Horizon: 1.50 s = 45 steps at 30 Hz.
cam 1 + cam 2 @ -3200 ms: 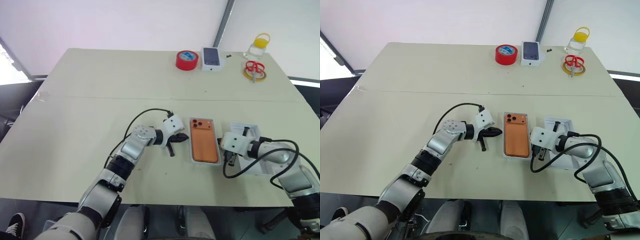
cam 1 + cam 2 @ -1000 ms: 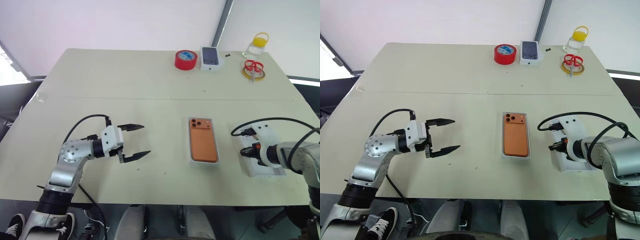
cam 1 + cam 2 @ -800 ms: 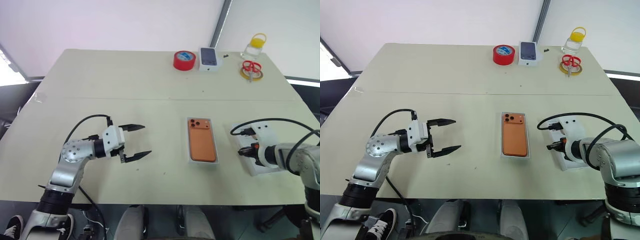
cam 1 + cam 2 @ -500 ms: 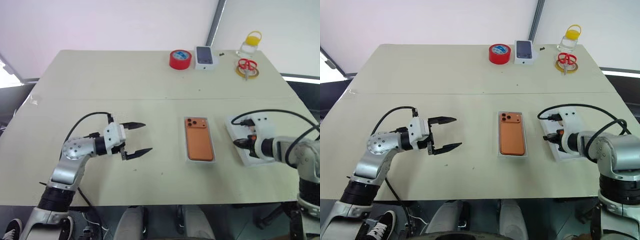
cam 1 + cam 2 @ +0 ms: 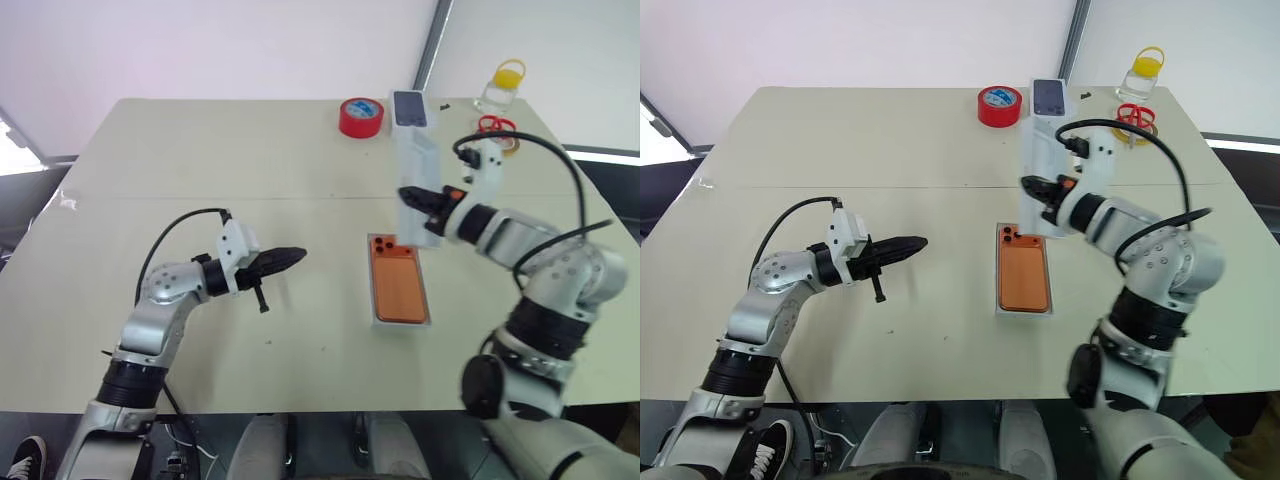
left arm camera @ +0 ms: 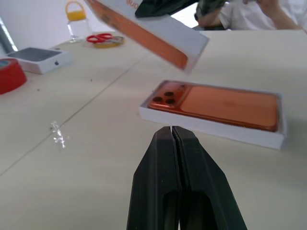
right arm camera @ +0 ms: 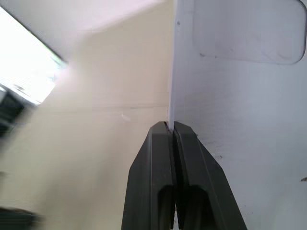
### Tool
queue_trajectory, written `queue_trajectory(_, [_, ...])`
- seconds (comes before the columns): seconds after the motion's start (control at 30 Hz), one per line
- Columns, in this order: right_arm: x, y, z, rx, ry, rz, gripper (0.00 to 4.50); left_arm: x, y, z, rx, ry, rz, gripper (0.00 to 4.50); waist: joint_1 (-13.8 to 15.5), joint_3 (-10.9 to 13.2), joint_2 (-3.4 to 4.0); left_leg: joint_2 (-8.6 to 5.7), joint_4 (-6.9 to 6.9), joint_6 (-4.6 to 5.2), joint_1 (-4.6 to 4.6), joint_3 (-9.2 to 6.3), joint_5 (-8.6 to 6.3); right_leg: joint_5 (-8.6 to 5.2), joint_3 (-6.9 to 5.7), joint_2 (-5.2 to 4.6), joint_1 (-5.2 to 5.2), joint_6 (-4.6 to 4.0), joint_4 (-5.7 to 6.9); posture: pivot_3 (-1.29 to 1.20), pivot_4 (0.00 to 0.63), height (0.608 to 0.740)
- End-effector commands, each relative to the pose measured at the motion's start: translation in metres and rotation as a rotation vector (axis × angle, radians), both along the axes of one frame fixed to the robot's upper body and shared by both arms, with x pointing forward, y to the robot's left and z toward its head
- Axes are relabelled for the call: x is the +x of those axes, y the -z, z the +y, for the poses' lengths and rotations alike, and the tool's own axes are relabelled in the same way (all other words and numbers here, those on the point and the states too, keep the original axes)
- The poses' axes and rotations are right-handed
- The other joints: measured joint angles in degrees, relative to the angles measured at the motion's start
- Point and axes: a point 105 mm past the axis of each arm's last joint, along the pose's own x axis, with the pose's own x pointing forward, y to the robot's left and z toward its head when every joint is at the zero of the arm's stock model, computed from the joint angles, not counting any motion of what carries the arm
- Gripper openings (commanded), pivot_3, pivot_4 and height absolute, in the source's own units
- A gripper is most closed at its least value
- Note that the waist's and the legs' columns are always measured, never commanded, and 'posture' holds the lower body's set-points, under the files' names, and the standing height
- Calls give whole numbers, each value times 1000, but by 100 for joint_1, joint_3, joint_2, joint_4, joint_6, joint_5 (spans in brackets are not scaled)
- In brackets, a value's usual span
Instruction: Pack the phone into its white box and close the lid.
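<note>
The phone (image 5: 400, 288) lies in the white box (image 5: 427, 300). The right gripper (image 5: 408, 195) pinches the lid's (image 5: 418, 180) wall, holding it raised above the box's far end. Left of the box, the left gripper (image 5: 297, 255) is closed and empty.

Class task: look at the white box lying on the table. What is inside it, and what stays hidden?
The orange phone lies back-up inside the white box. It covers the box floor and its own screen.

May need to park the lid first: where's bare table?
Free: the table left of the red tape, and the near strip in front of the box. Crowded: the far right corner, with tape, dark phone box, jar and scissors.
</note>
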Motion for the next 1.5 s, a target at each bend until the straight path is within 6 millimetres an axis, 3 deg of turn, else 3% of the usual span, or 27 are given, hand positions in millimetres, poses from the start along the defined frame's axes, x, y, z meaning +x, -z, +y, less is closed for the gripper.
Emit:
queue_trajectory(0.03, [-25,-17,20,170,-105,-58,0,-2,-12,-3,-6,-9,-54,75,-2,1,3,0,0,0,0,-1,0,0,0,0,-1,0,2,0,150,740])
queue_trajectory(0.13, [-48,-8,44,241,-200,-56,0,-1,-16,-1,-30,-27,-49,75,24,5,11,-2,1,-1,-1,-2,0,1,1,-4,-2,-2,1,0,150,740])
queue_trajectory(0.23, [-67,2,54,283,-274,-38,0,2,-20,0,-48,-44,-57,75,1,4,10,-9,2,-2,0,-3,0,-10,0,-14,3,-20,-4,0,150,740])
queue_trajectory(0.43, [-96,32,58,215,-367,63,0,2,-31,-2,-132,-42,-32,75,-117,9,21,-11,-1,-2,0,2,1,-6,6,-17,-3,-12,3,0,150,740])
queue_trajectory(0.57, [-102,24,61,312,-414,96,0,-4,-29,-5,-136,-6,-6,75,-135,10,23,-5,-2,-2,5,1,1,-10,6,-7,-1,-16,0,0,150,740])
queue_trajectory(0.7, [-98,38,54,273,-398,207,0,-10,-23,-12,-127,21,24,75,-125,9,22,-4,-2,-2,4,1,1,-13,6,-5,3,-18,-7,0,150,740])
queue_trajectory(0.87, [-66,59,42,252,-294,346,0,-9,2,-16,-92,-4,88,75,-107,8,20,-5,1,-1,4,4,1,-14,9,-3,6,-19,-12,0,150,740])
queue_trajectory(1.03, [-54,63,32,228,-254,355,0,1,22,-29,-96,-51,126,75,-84,8,19,-4,1,-1,2,3,1,-12,9,-2,7,-12,-12,0,150,740])
queue_trajectory(1.3, [-48,71,12,182,-195,326,0,19,32,-66,-131,-58,129,75,-34,1,8,-4,7,0,3,2,1,-14,8,-3,21,-15,-34,0,150,740])
queue_trajectory(1.4, [-46,66,1,213,-164,302,1381,22,30,-80,-142,-32,120,0,26,1,8,-4,7,0,2,3,1,-10,7,-3,23,-10,-41,0,150,740])
queue_trajectory(1.5, [-43,65,-23,106,-97,258,2943,23,32,-94,-133,3,117,0,56,1,8,-4,7,0,1,5,1,-10,8,-3,23,-10,-42,0,150,740])
